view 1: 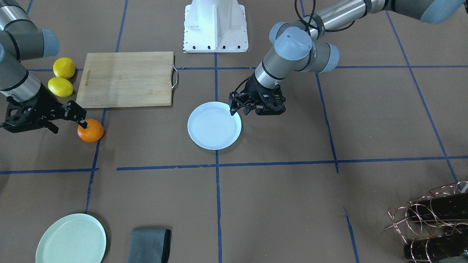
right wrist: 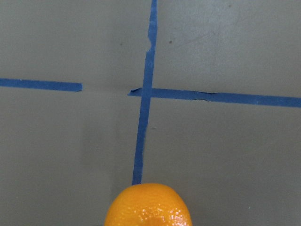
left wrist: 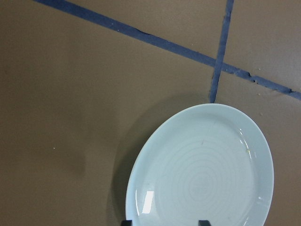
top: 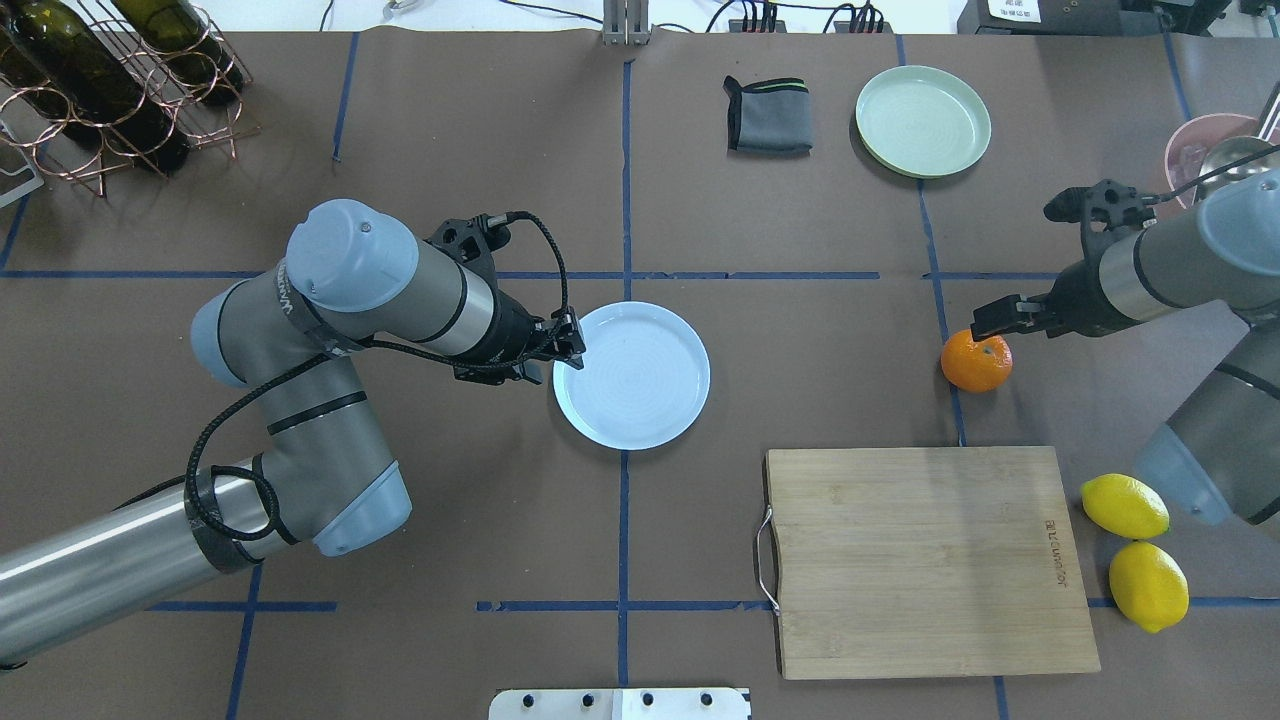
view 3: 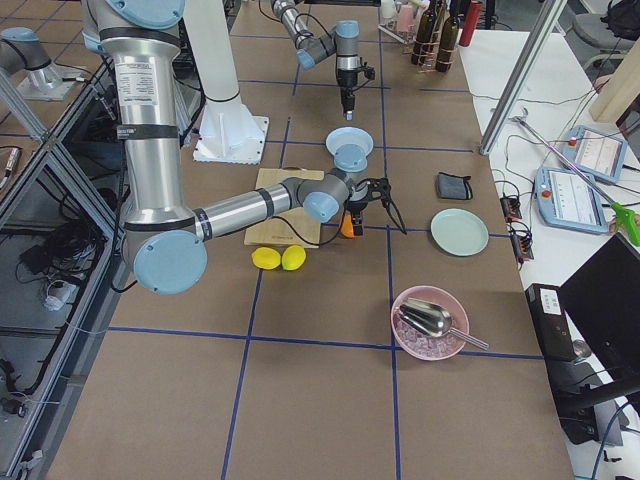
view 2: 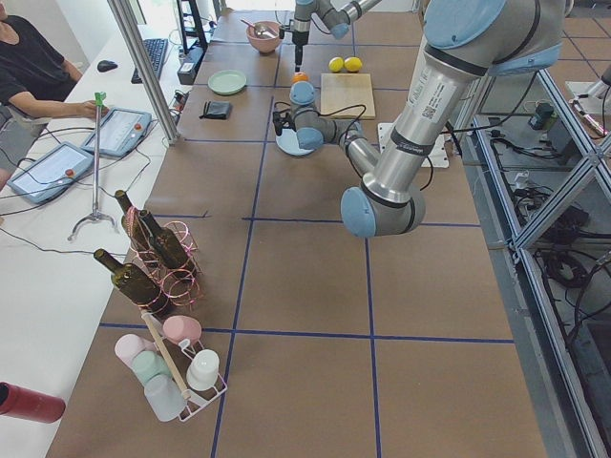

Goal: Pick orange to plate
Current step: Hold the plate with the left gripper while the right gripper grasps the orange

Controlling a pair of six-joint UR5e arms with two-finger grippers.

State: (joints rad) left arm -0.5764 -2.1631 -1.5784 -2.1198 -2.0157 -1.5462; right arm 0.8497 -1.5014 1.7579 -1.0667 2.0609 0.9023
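Brown table [view 1: 278, 204] with blue tape lines: the orange [view 1: 91, 132] sits at frame left, well apart from the white plate [view 1: 214, 128] at center. The right gripper [view 1: 70, 128], fingers parted, hovers just above the orange. The left gripper [view 1: 238, 112], fingers spread, hangs at the plate's rim. Lettering on the cutting board [view 1: 126, 78] is too small to read.

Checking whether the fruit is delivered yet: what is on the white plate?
Nothing: the plate shows a bare surface. The left claw hangs at its rim and hides a small patch of the edge in the overhead view. The orange sits on the table, well apart from it.
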